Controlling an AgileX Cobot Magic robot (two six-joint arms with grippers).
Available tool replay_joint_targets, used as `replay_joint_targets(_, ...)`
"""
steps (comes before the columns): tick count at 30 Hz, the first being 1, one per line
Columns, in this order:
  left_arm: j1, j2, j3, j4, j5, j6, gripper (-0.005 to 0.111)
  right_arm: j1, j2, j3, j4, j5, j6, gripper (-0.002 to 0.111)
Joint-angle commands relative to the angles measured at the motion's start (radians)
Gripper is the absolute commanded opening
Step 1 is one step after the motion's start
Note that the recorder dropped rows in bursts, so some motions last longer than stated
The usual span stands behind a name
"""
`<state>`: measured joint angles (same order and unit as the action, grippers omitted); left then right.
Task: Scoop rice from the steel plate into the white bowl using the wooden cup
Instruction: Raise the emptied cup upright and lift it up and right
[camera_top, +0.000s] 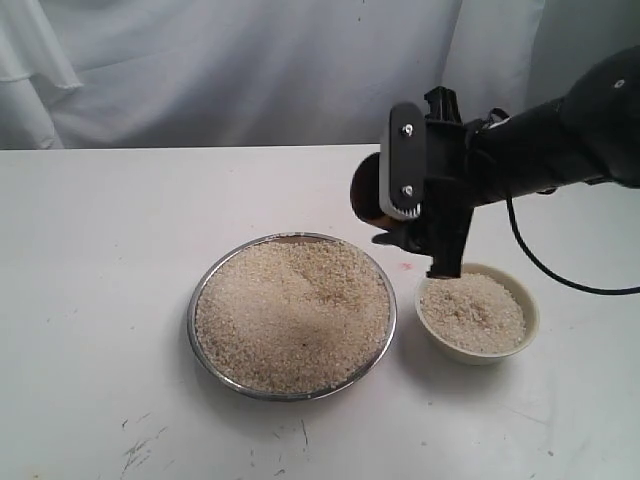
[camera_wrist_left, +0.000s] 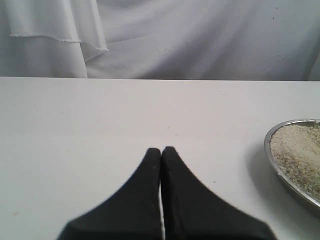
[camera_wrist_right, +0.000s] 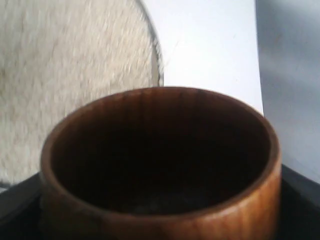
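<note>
The steel plate sits at the table's middle, heaped with rice. To its right stands the white bowl, which holds rice too. My right gripper hangs above the plate's far right rim, holding the wooden cup, which lies tipped on its side, mouth toward the left. In the right wrist view the wooden cup fills the frame, dark inside, with rice and the plate's rim behind it. My left gripper is shut, empty, over bare table; the steel plate edges in.
A white cloth backdrop hangs behind the table. A black cable droops from the right arm behind the bowl. Bare white table stretches left of the plate, with dark scuff marks near the front.
</note>
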<state>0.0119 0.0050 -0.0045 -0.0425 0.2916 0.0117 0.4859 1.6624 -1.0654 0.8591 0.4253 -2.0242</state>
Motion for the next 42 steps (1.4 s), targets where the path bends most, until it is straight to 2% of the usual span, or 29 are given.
replay_joint_targets(1,-0.002,-0.005,0.005,-0.001,-0.006,-0.003,0.0,-0.01,-0.006,-0.01,0.397,0.035,-0.091,0.0)
replay_joint_targets(4,-0.002,-0.005,0.005,-0.001,-0.006,-0.003,0.0,-0.01,-0.006,-0.014,0.533,0.035,-0.091,0.0)
replay_joint_targets(10,-0.002,-0.005,0.005,-0.001,-0.006,-0.003,0.0,-0.01,-0.006,-0.014,0.651,0.121,-0.091,0.0)
replay_joint_targets(14,-0.002,-0.005,0.005,-0.001,-0.006,-0.003,0.0,-0.01,-0.006,-0.014,0.885,0.215,-0.091,0.0)
replay_joint_targets(21,-0.002,-0.005,0.005,-0.001,-0.006,-0.003,0.0,-0.031,-0.006,-0.023,0.885,0.153,-0.091,0.0)
replay_joint_targets(28,-0.002,-0.005,0.005,-0.001,-0.006,-0.003,0.0,-0.135,-0.006,-0.023,0.885,0.167,-0.091,0.0)
replay_joint_targets(36,-0.002,-0.005,0.005,-0.001,-0.006,-0.003,0.0,-0.276,0.082,-0.023,0.885,0.299,-0.066,0.0)
replay_joint_targets(42,-0.002,-0.005,0.005,-0.001,-0.006,-0.003,0.0,-0.306,0.134,-0.023,0.885,0.373,-0.091,0.0)
